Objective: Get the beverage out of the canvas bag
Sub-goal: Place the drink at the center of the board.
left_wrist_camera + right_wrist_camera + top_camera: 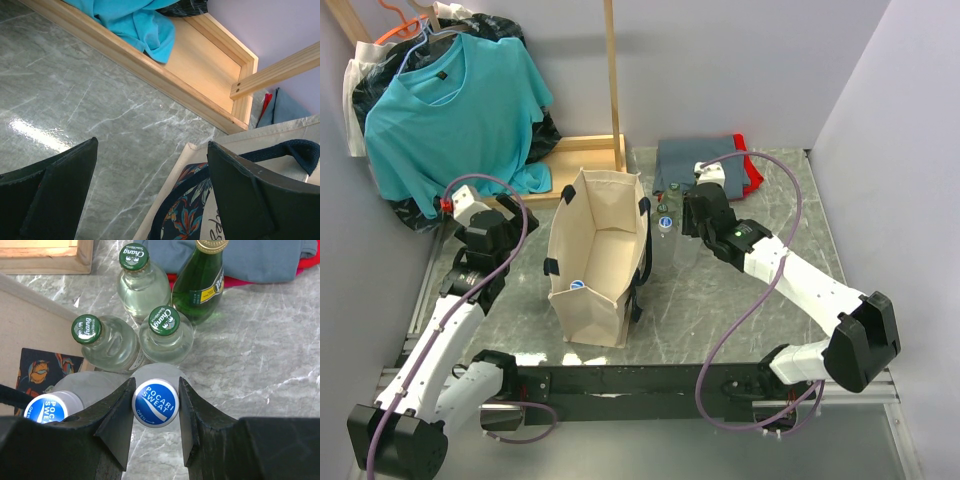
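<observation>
The beige canvas bag [592, 262] stands open in the middle of the table, and a blue-capped bottle [577, 285] lies inside it. In the right wrist view my right gripper [157, 383] is closed round the blue-and-white cap of a Pocari Sweat bottle [155, 403] that stands upright just right of the bag [30, 315]. My left gripper [152, 142] is open and empty over the table at the bag's far left corner [200, 150]. In the top view the right gripper [688, 222] is beside the bag's right rim.
A second Pocari Sweat bottle [46, 408], three green-capped Chang bottles [163, 320] and a green glass bottle [202, 280] stand close around the held one. Folded grey and red cloth [695, 160] lies behind. A wooden rack [613, 70] with a teal T-shirt [450, 100] stands at the back left.
</observation>
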`<action>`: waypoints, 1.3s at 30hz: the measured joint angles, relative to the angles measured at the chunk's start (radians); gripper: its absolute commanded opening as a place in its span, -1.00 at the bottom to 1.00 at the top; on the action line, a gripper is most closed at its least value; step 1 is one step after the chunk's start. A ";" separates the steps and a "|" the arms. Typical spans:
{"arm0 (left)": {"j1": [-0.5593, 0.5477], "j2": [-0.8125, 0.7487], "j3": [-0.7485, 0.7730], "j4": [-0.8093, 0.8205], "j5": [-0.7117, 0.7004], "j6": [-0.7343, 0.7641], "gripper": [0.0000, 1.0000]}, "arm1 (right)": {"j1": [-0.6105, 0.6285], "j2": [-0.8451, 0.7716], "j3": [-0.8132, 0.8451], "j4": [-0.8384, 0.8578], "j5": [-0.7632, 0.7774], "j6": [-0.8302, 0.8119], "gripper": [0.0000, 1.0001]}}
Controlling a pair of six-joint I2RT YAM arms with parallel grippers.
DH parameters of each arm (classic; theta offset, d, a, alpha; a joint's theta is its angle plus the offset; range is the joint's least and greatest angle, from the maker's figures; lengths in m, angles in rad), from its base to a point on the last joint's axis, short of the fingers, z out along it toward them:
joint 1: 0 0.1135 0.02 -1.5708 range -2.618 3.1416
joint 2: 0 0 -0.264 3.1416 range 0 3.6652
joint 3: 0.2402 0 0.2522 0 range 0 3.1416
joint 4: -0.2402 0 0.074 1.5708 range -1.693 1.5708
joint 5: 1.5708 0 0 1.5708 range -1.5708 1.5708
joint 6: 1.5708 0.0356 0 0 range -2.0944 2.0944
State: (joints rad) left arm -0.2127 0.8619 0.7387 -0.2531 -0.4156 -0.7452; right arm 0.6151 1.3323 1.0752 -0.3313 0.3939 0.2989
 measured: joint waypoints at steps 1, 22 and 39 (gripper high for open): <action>0.000 0.000 0.000 0.000 0.000 0.000 0.93 | 0.000 0.000 0.000 0.000 0.000 0.000 -0.07; 0.000 0.002 0.000 0.000 0.000 0.000 0.93 | 0.000 -0.004 0.024 0.055 -0.007 0.000 0.15; 0.000 -0.003 0.000 0.001 0.000 -0.001 0.93 | 0.000 -0.134 0.123 0.023 -0.097 -0.032 0.35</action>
State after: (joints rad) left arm -0.2127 0.8585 0.7387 -0.2523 -0.4152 -0.7464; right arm 0.6151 1.1980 1.1980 -0.3088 0.2970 0.2668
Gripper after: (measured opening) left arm 0.966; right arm 0.659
